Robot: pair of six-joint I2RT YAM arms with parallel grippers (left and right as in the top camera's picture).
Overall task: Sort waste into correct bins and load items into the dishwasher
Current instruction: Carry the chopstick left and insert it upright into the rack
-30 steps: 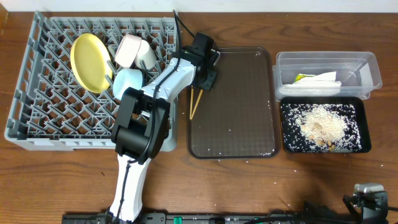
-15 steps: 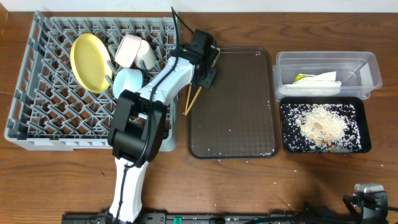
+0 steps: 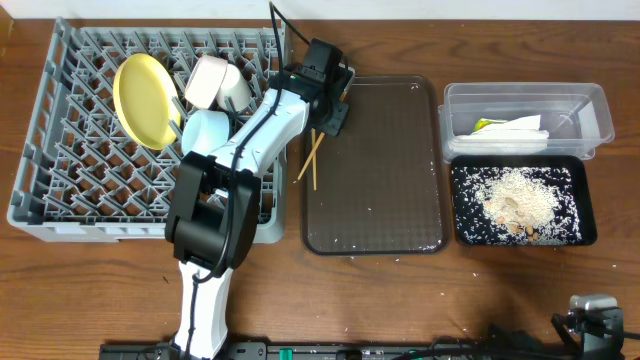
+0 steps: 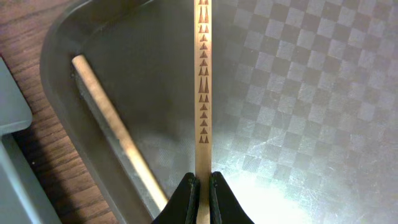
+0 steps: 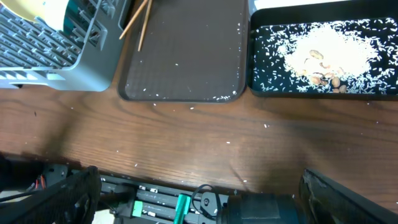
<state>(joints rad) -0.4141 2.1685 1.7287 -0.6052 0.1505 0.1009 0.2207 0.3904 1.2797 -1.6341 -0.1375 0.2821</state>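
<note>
I can read no words, numbers or brand marks on any of my feeds. The nearest thing to a sign is a column of small dark triangles running along the chopstick [image 4: 203,81] in the left wrist view. They look like ornament rather than lettering, as far as I can tell.

Bright, even light is covering the table [image 3: 100,290]. White glare is pooling on the brown tray [image 4: 261,186] in the left wrist view; the right wrist view's bottom corners are blurring.

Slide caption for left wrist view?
Left claw pinching a patterned chopstick over the brown tray, second chopstick along its rim.
</note>
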